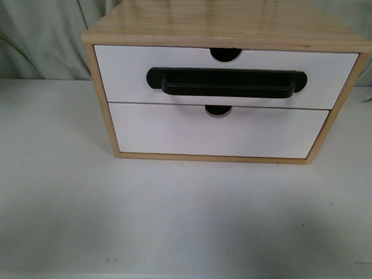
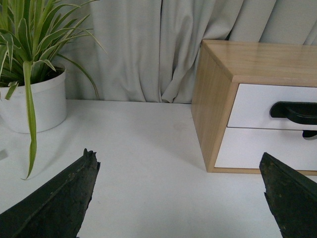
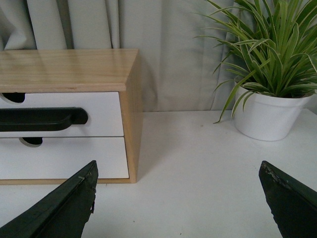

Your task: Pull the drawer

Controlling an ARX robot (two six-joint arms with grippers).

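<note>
A light wood cabinet (image 1: 221, 23) stands on the white table. Its upper drawer (image 1: 125, 72) has a white front, a long black bar handle (image 1: 226, 84) and a half-round notch in the top edge; it sits flush in the cabinet. The drawer also shows in the left wrist view (image 2: 252, 105) and the right wrist view (image 3: 101, 113). My left gripper (image 2: 178, 161) is open over bare table, left of the cabinet. My right gripper (image 3: 178, 168) is open over bare table, right of the cabinet. Neither arm shows in the front view.
Below it is a plain white drawer front (image 1: 221, 132) without a handle. A potted spider plant (image 2: 29, 101) stands left of the cabinet, another potted plant (image 3: 270, 116) to its right. A grey curtain (image 2: 148, 49) hangs behind. The table (image 1: 174, 221) stretches in front of the cabinet.
</note>
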